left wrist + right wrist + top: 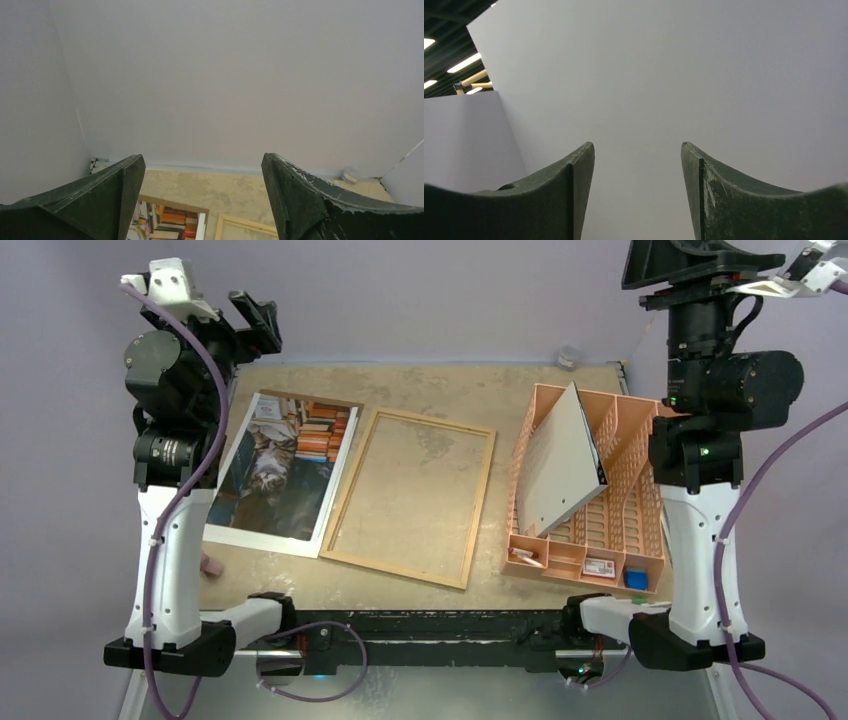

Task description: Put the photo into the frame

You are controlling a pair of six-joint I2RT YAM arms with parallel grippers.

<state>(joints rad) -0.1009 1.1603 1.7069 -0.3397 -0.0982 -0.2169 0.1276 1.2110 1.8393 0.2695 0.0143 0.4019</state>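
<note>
The photo [280,462], a cat among orange and blue books, lies flat on the table at the left, with a white border along its near and right edges. The frame [481,505], thin light wood, lies flat just right of it, with nothing inside its rails. My left gripper [255,320] is raised above the table's far left corner, open and empty. In the left wrist view [202,170] the photo's far corner [167,222] and the frame's corner [245,230] show below. My right gripper [690,265] is raised high at the far right, open and empty, and faces the wall [637,150].
An orange file rack [640,490] stands right of the frame, with a grey-white board [565,460] leaning in it and small items in its front compartments. A small pink object [211,565] lies near the left arm. A small clear object [568,357] sits at the back edge.
</note>
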